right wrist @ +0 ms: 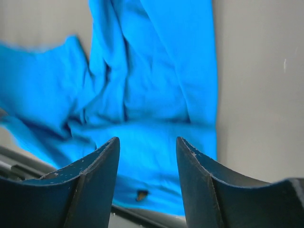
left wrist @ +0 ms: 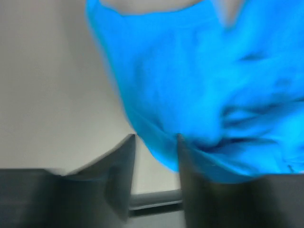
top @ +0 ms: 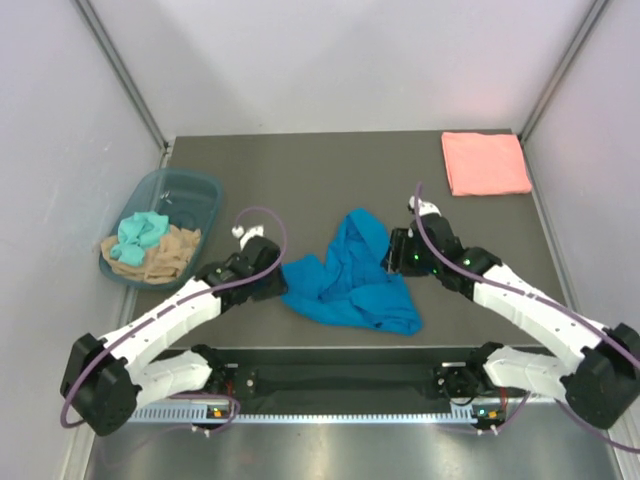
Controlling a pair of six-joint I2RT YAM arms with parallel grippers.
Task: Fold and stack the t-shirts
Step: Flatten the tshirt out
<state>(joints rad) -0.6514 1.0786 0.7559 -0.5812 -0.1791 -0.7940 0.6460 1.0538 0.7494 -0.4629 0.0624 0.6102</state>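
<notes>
Left gripper [left wrist: 156, 142] and right gripper [right wrist: 147, 145] both half-open, empty — only the blue t-shirt [left wrist: 199, 85] hem sits between the left's tips, so a pinch may slip.

Blue-grey tub [top: 207, 192], table's [top: 330, 170] left edge; teal cloth [top: 139, 235], tan cloth [top: 168, 258] heaped inside.

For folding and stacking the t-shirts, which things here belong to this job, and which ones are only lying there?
Belong to the job:
- blue t-shirt, crumpled, in the middle
- pink t-shirt, already folded flat, at the far right corner

Also belong to the job, so nothing is only lying there:
- plastic tub, at the left side
- teal cloth and tan cloth, bunched inside it
</notes>
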